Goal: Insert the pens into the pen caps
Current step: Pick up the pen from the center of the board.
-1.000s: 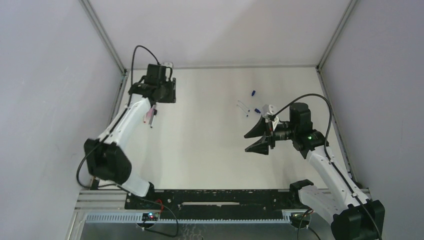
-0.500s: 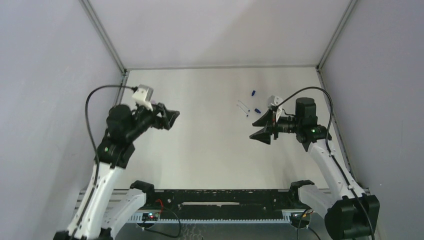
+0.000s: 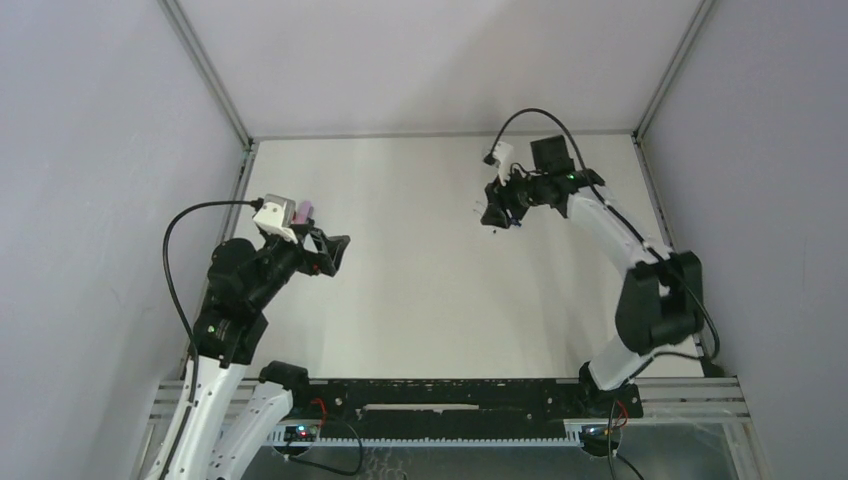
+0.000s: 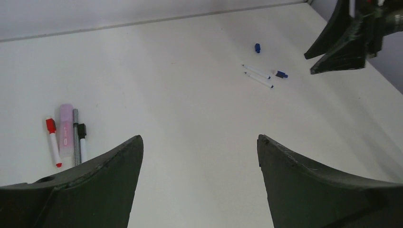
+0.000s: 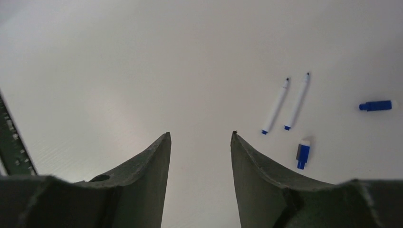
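Observation:
Two thin blue-and-white pens [image 5: 275, 107] [image 5: 298, 101] lie side by side on the white table, uncapped. A blue cap [image 5: 375, 105] and a blue-and-white cap [image 5: 302, 153] lie close to them. My right gripper [image 5: 200, 134] is open and empty, above the table just right of these pens; from above it [image 3: 493, 208] hides most of them. At the left lie a red-capped pen [image 4: 53, 141], a pink marker [image 4: 66, 137], a grey pen [image 4: 75, 135] and a black-capped pen [image 4: 82, 142]. My left gripper [image 4: 199, 137] is open and empty, raised over the table [image 3: 400, 290].
The table is boxed in by grey walls with metal corner posts [image 3: 205, 70]. A black rail [image 3: 430, 395] runs along the near edge between the arm bases. In the left wrist view a second blue cap [image 4: 257, 47] lies beyond the two pens.
My right arm has swung from the right middle to the back of the table, over the blue pens. My left arm, back from the far left a second ago, has risen and turned since.

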### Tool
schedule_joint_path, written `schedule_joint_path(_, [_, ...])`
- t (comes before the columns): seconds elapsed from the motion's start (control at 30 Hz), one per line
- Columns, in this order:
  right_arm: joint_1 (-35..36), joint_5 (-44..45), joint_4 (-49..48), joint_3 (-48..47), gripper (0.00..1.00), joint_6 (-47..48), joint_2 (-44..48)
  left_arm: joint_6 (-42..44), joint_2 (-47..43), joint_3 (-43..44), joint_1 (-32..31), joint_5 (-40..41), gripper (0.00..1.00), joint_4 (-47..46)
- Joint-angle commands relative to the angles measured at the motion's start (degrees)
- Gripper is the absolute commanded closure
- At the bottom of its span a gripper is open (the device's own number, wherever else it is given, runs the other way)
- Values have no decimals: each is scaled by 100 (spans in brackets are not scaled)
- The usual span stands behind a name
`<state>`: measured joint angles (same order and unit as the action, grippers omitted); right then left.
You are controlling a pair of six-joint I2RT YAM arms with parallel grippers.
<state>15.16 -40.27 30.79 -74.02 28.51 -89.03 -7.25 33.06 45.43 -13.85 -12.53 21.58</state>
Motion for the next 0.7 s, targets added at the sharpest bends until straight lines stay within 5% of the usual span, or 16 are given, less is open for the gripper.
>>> schedule_joint_path(0.0, [188, 1136, 336, -659, 45, -297, -820, 127, 17, -40, 92, 225, 8, 48])
schedule_joint_path(0.33, [244, 1989, 960, -2339, 59, -577, -2690, 101, 71, -64, 123, 259, 8, 39])
schedule_joint_path(0.67, [277, 2203, 1243, -2863, 70, -645, -3521, 91, 159, -72, 141, 225, 8, 39])
